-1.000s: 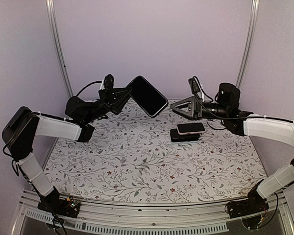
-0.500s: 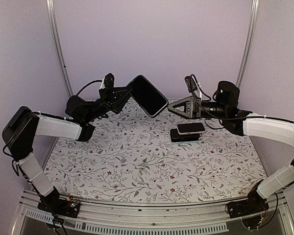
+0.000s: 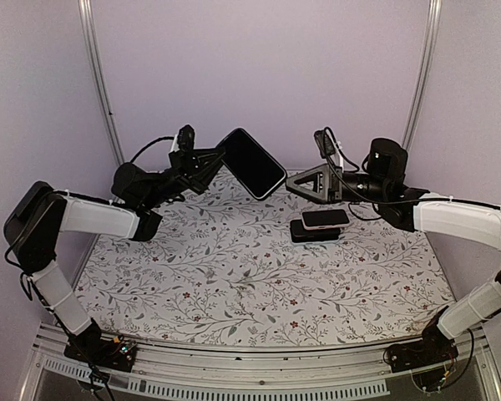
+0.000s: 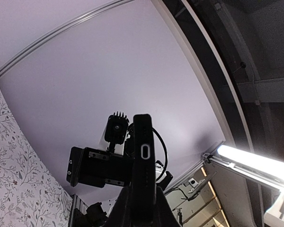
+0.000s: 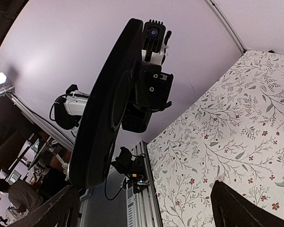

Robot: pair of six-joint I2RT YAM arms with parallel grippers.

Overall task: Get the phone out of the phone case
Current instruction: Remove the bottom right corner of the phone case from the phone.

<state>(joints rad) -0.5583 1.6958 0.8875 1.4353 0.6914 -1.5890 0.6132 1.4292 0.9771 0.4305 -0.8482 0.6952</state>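
My left gripper [image 3: 219, 160] is shut on the near end of a black phone in its black case [image 3: 252, 164] and holds it tilted in the air above the far side of the table. In the left wrist view the phone [image 4: 143, 161] stands edge-on between my fingers [image 4: 120, 210]. My right gripper [image 3: 294, 187] is open and empty, just right of the phone's lower end and apart from it. In the right wrist view the phone's back [image 5: 106, 109] fills the left, with my fingertips [image 5: 236, 208] spread wide at the bottom corners.
A second phone with a light rim [image 3: 325, 219] lies on a black block [image 3: 305, 233] on the flowered table cloth [image 3: 250, 276], below my right gripper. Purple walls and metal posts [image 3: 100, 83] close in the back.
My right gripper has moved a little to the left, nearer the held phone, then stopped. The left arm and the phone have not moved.
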